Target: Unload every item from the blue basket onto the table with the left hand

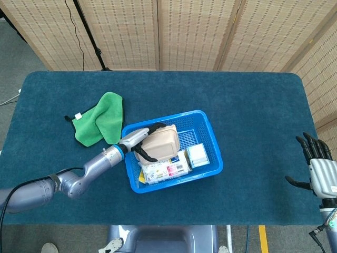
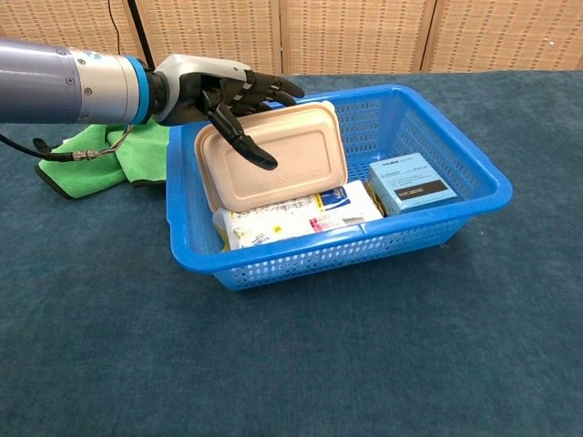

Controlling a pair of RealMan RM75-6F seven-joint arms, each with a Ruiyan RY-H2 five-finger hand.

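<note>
The blue basket (image 1: pixel 217 156) (image 2: pixel 487 202) sits mid-table. Inside, a tan clamshell box (image 1: pixel 164 142) (image 2: pixel 296 159) leans upright on a white printed packet (image 1: pixel 167 169) (image 2: pixel 291 218), with a light blue box (image 1: pixel 198 154) (image 2: pixel 410 180) to its right. My left hand (image 1: pixel 143 139) (image 2: pixel 228 96) straddles the tan box's upper left edge. Its thumb lies across the front face and its fingers reach over the top behind, still spread. My right hand (image 1: pixel 316 168) hangs open at the table's right edge, far from the basket.
A crumpled green cloth (image 1: pixel 100 124) (image 2: pixel 86 159) lies on the table just left of the basket, under my left forearm. Dark teal tabletop stretches in front of and to the right of the basket. Woven screens stand behind the table.
</note>
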